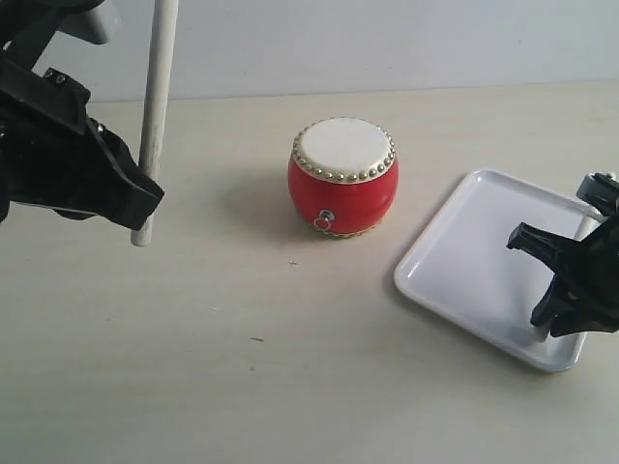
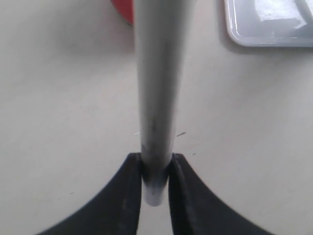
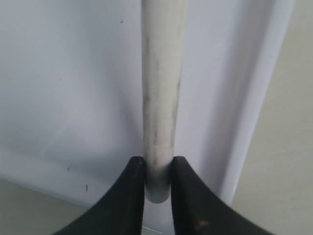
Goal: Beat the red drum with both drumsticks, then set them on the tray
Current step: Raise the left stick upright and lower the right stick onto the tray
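Left drumstick [image 1: 155, 106] upright, perhaps slightly tilted.

Light: bright, soft, even over the pale desk [image 1: 193, 387].
Shadows: faint and blurred, cast from the red drum [image 1: 343, 179] toward the desk's left edge; thin grey under the tray [image 1: 464, 261] rim.
Glare: small highlights on the drum's gloss.
Focus: exterior sharp; left drumstick [image 2: 159, 73] and right drumstick [image 3: 160, 88] blurred close-up.

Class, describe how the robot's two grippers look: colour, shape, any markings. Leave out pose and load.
Left gripper and right gripper look alike: matte black and angular, each with two fingers that sweep in from a broad base to narrow blunt tips. No markings or cables show.
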Controlling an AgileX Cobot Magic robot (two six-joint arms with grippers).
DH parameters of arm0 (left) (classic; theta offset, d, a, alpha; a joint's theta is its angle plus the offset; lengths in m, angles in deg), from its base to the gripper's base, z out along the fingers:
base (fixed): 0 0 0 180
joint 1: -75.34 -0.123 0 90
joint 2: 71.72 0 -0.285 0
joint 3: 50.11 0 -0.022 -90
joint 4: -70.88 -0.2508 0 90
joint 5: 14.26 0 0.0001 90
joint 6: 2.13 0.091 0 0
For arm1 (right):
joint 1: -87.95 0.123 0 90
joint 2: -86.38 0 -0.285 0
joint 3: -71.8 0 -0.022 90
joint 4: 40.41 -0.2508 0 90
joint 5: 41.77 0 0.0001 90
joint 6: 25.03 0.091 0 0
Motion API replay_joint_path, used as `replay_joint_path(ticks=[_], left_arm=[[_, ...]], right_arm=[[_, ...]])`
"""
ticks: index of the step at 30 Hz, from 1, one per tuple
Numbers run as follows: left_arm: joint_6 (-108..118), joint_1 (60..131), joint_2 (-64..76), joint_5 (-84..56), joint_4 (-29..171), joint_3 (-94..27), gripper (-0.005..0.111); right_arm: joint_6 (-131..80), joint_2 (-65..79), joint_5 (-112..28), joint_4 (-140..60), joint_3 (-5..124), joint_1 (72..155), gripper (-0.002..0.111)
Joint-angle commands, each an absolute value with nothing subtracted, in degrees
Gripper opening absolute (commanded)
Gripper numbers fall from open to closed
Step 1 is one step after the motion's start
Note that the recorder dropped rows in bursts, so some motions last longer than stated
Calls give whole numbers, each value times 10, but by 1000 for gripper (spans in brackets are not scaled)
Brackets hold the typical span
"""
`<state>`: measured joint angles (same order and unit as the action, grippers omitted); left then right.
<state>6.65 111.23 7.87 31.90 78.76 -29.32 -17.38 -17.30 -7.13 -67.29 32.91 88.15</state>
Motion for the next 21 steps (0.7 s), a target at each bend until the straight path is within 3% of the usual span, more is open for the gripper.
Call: replay_joint_path(ticks=[1, 17, 21], left_arm=[[65, 1112, 75, 312, 796, -292, 0], [66, 1112, 75, 323, 796, -292, 0], [68, 1112, 75, 323, 796, -292, 0]], right_arm=[[-170, -174, -82, -673, 329, 878, 14], [-139, -174, -83, -669, 329, 878, 14], [-139, -174, -76, -669, 329, 878, 22]])
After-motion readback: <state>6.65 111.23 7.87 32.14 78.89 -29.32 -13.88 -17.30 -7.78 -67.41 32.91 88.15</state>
